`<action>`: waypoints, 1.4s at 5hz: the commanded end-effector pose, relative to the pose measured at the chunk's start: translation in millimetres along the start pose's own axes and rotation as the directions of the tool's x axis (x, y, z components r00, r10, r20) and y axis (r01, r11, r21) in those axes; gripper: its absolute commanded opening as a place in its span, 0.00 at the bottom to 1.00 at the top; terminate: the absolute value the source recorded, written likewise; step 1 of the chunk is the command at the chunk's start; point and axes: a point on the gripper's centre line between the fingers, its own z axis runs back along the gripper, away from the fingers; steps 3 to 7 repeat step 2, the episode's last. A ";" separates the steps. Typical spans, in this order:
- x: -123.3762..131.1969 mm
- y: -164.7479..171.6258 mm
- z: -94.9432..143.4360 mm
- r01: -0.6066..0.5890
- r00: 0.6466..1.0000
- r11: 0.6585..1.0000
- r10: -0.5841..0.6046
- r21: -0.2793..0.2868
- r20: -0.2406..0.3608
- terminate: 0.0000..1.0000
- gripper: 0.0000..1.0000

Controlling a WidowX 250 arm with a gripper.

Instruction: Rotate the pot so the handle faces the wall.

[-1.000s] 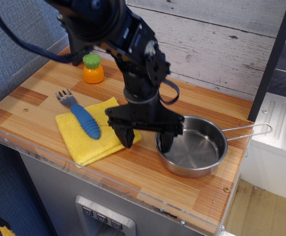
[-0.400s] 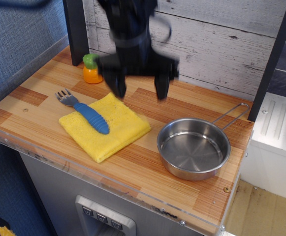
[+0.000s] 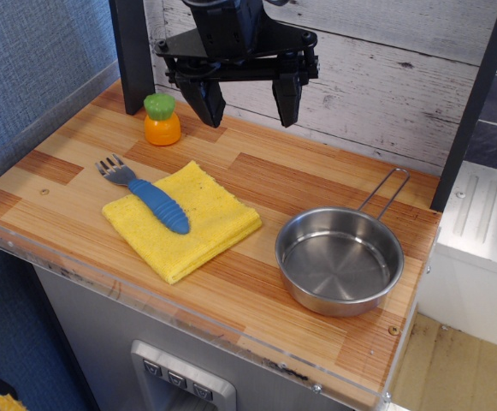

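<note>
The pot (image 3: 340, 262) sits on the right side of the surface (image 3: 274, 184), its handle (image 3: 383, 190) pointing up toward the wall (image 3: 368, 77). The hand (image 3: 244, 98) hangs high above, wide and empty. The pot looks light, hard and slippery; its rim seems best to grab

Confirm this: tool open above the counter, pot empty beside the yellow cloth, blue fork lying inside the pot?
One error: the blue fork lies on the yellow cloth, not in the pot, which is empty. The observation.image view shows this. The tool is open above the counter.
</note>
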 end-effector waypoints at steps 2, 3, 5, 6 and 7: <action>6.3 9.5 21.6 -0.026 0.998 1.000 0.027 -0.016 0.057 1.00 1.00; 6.3 9.5 21.6 -0.026 0.998 1.000 0.027 -0.016 0.057 1.00 1.00; 6.3 9.5 21.6 -0.026 0.998 1.000 0.027 -0.016 0.057 1.00 1.00; 6.3 9.5 21.6 -0.026 0.998 1.000 0.027 -0.016 0.057 1.00 1.00; 6.3 9.5 21.6 -0.026 0.998 1.000 0.027 -0.016 0.057 1.00 1.00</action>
